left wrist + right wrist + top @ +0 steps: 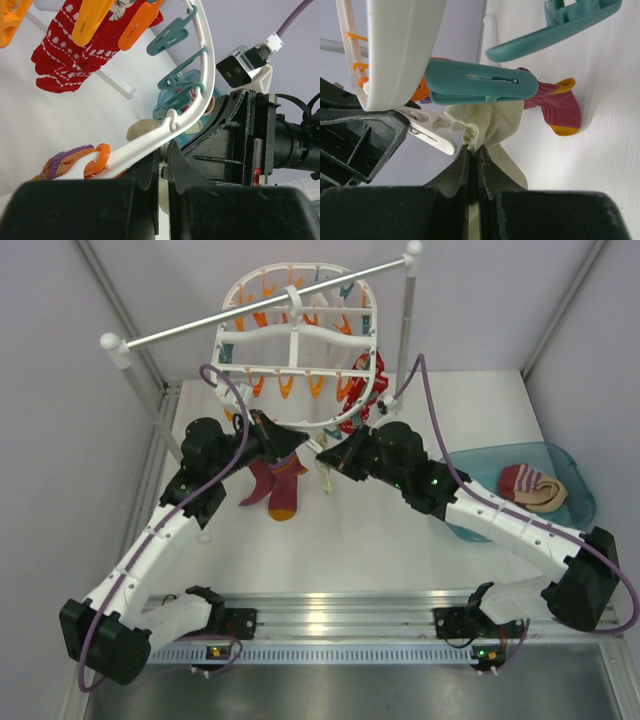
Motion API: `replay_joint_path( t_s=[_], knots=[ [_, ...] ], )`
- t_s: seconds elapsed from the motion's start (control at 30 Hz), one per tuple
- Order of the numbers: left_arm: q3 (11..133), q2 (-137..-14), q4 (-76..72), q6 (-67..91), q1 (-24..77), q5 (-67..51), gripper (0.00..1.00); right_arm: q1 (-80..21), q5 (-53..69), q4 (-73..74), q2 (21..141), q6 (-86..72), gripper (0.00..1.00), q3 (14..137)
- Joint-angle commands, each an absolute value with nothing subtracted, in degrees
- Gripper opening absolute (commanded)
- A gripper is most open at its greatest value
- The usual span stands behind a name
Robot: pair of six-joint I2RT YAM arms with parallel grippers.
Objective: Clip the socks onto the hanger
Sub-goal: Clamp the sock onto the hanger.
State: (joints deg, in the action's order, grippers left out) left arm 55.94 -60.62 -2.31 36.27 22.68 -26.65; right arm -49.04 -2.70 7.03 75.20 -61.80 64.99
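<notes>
The hanger (296, 340) is hung from a metal rail (270, 305) at the far side of the table (380, 540), and both arms are stretched up to its near rim. The left gripper (162, 165) is closed tight, and the white rim of the hanger is seen running right in front of its fingers, which hold a white clip. The right gripper (474, 152) is closed tight too, and the top of a cream sock (492, 122) is pinched between its fingers. This sock is held up just under a teal clip (480, 85) on the rim and is touching it. It cannot be told if the sock is bitten by the clip. The white clip is seen just beside it. The rest of the sock is left dangling below the gripper, above the table. A different pair (535, 490) of socks is curled up in a blue tub (583, 485) on the right side of the table, well apart from the hanger, with its red and white stripes on show. Two purple socks (285, 490) with orange ends are hung under the near rim, close to the left gripper. A red sock (65, 55) with white marks is clipped up nearby. Many orange and teal clips are seen all over the hanger.
</notes>
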Motion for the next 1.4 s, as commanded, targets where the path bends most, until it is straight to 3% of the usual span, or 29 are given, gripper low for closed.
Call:
replay_joint_path(
  t_s=[0.0, 0.37, 0.73, 1.07, 1.23, 1.27, 1.33, 1.37],
  knots=[
    [54.93, -60.38, -2.37, 35.77, 23.73, -28.65, 0.0, -50.36, -2.02, 2.9, 75.41, -62.4, 0.0, 67.76],
    [56.07, -60.03, 2.37, 33.13, 23.56, -22.85, 0.0, -50.63, -2.63, 3.08, 73.04, -60.91, 0.0, 65.74],
    [55.81, -61.08, -1.84, 37.26, 23.55, -28.39, 0.0, -50.71, -0.62, 0.44, 74.62, -58.54, 0.0, 66.27],
    [56.25, -60.47, -0.44, 35.33, 23.55, -26.37, 0.5, -50.71, -1.49, 0.44, 73.65, -57.39, 0.0, 65.66],
    [55.81, -58.8, -0.7, 33.84, 23.55, -26.63, 0.59, -50.71, -1.67, 0.44, 73.65, -56.78, 0.0, 65.48],
    [55.81, -58.19, -0.7, 33.66, 23.55, -26.63, 0.59, -50.63, -1.58, 0.44, 73.65, -56.26, 0.12, 65.39],
    [55.9, -57.83, -0.26, 33.22, 23.55, -26.11, 0.58, -50.63, -1.49, 0.44, 73.3, -55.29, 0.23, 64.78],
    [55.99, -57.31, -0.26, 33.14, 23.47, -25.76, 0.58, -50.36, -1.76, 0.44, 72.6, -53.72, 0.34, 64.43]
  ],
)
